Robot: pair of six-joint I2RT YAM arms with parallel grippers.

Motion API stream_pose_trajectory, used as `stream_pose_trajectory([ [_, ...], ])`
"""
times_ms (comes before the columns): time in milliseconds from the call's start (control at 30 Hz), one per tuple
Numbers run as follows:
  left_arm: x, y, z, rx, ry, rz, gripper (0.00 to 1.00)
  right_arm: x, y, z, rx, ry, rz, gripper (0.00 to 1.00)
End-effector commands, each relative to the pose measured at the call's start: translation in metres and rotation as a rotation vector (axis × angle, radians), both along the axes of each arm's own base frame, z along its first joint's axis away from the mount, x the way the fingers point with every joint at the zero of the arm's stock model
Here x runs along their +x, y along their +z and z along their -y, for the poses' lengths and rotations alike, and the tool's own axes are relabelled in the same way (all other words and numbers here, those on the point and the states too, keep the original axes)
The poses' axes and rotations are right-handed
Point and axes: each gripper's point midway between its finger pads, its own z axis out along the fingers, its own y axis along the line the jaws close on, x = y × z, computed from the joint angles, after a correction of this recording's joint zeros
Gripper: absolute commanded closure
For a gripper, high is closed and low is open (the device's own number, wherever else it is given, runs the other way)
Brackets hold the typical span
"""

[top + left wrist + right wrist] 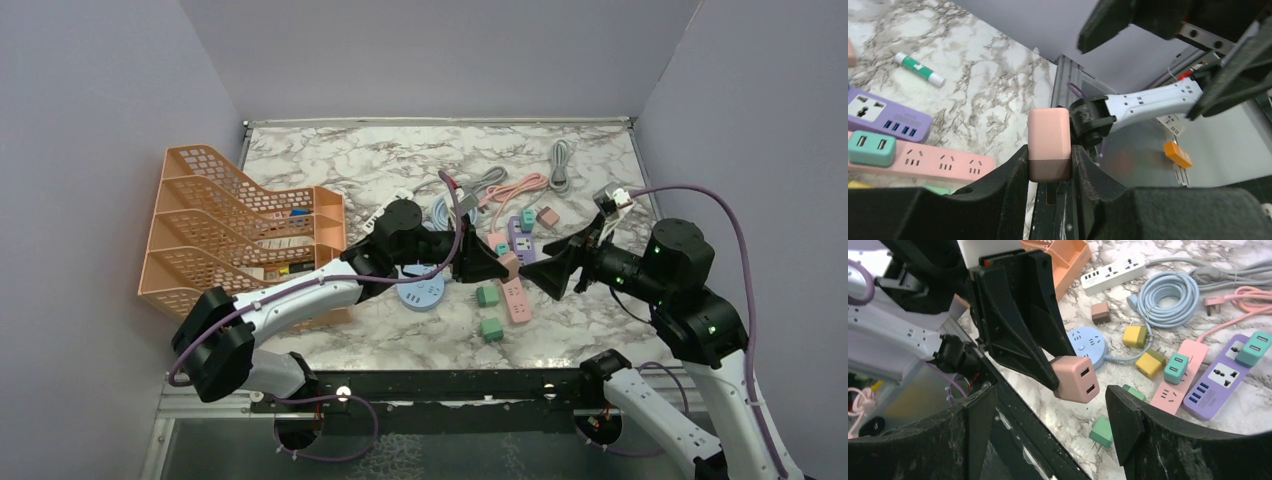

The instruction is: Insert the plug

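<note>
Item: pink plug — a rounded cube, two slots on the face turned toward the right wrist camera; you have it pinched by its sides between the fingers of the left gripper, jaws closed hard on it; it hangs above the marble table near the front edge, touching nothing else.

Right gripper: at three o'clock of the plug in the top view, facing it and apart from it; jaws spread wide, nothing in them.

Around the plug, top view:
- pink power strip at six o'clock, flat on the table; a teal adapter is seated in it;
- purple power strip at twelve o'clock, just beside the pink one; a second teal adapter is on its far end;
- two green adapters at seven o'clock, loose;
- blue round socket at nine o'clock, under your left arm; its coiled blue cable lies beyond;
- orange file tray at nine o'clock, well apart — at the table's left edge.
</note>
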Motion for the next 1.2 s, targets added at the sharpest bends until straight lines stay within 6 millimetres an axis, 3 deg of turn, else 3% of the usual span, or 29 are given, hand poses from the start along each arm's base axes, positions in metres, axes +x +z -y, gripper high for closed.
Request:
stream_pose_trajectory([
  [0, -0.026, 0.034, -0.009, -0.055, -0.151, 0.115, 0.99, -0.021, -0.001, -0.012, -0.059, 0.202, 0.046, 0.21],
  [133, -0.035, 0.047, -0.013, -0.069, -0.194, 0.143, 0.99, -0.034, -0.002, -0.024, -0.055, 0.344, 0.038, 0.21],
  [400, -0.041, 0.059, -0.017, -0.058, -0.226, 0.198, 1.00, -0.041, -0.014, -0.039, -0.022, 0.497, -0.002, 0.26],
  [700, -0.052, 0.063, -0.023, -0.051, -0.286, 0.222, 1.00, -0.046, -0.015, -0.048, 0.025, 0.600, -0.001, 0.62],
  [800, -0.057, 0.067, -0.024, -0.066, -0.315, 0.220, 1.00, -0.045, -0.017, -0.050, 0.032, 0.614, -0.006, 0.61],
  [900, -0.060, 0.069, -0.025, -0.071, -0.334, 0.218, 1.00, -0.040, -0.020, -0.052, 0.029, 0.606, -0.010, 0.52],
  [1000, -0.062, 0.070, -0.026, -0.073, -0.338, 0.224, 1.00, -0.036, -0.022, -0.053, 0.027, 0.604, -0.013, 0.53],
  [1067, -0.061, 0.069, -0.027, -0.069, -0.332, 0.226, 1.00, -0.036, -0.023, -0.054, 0.027, 0.618, -0.016, 0.60],
  [1167, -0.059, 0.068, -0.028, -0.066, -0.314, 0.226, 0.97, -0.035, -0.027, -0.055, 0.028, 0.632, -0.031, 0.78],
])
